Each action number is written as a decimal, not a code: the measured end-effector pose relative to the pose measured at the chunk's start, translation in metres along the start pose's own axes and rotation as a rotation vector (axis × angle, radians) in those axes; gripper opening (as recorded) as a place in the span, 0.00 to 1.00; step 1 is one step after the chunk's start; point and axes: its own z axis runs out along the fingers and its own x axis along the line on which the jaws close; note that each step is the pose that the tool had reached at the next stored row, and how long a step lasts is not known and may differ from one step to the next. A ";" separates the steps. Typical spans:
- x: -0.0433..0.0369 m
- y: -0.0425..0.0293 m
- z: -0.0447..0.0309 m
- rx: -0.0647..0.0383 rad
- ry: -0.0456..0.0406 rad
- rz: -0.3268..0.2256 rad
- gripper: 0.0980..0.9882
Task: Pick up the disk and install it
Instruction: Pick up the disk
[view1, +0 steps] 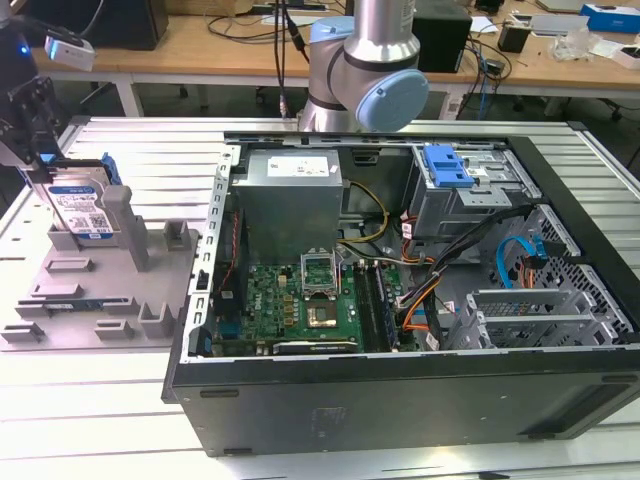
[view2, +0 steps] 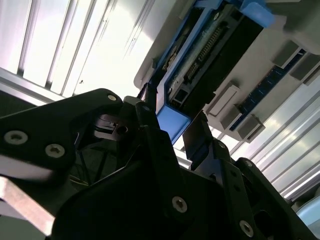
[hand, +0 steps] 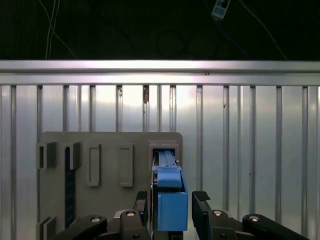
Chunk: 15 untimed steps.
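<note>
the claw (hand: 171, 197) is apart, its fingers either side of the disk (hand: 172, 212), upright in the grey holder (hand: 110, 165).

On the desk (view1: 100, 410), the disk (view1: 80, 210) stands in a holder (view1: 90, 300), nine o'clock of the computer case (view1: 400, 400) in the exterior view.

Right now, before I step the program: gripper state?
The gripper: open, with one finger on each side of the blue-railed disk, which stands in its grey holder. The first wrist view shows a slim gap beside each finger.
</note>
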 end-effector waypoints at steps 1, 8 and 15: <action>0.0000 0.0000 0.0003 0.000 0.0000 0.000 0.43; -0.0001 0.0003 0.0026 0.000 0.0001 0.000 0.43; -0.0001 0.0003 0.0035 0.000 0.0000 0.000 0.43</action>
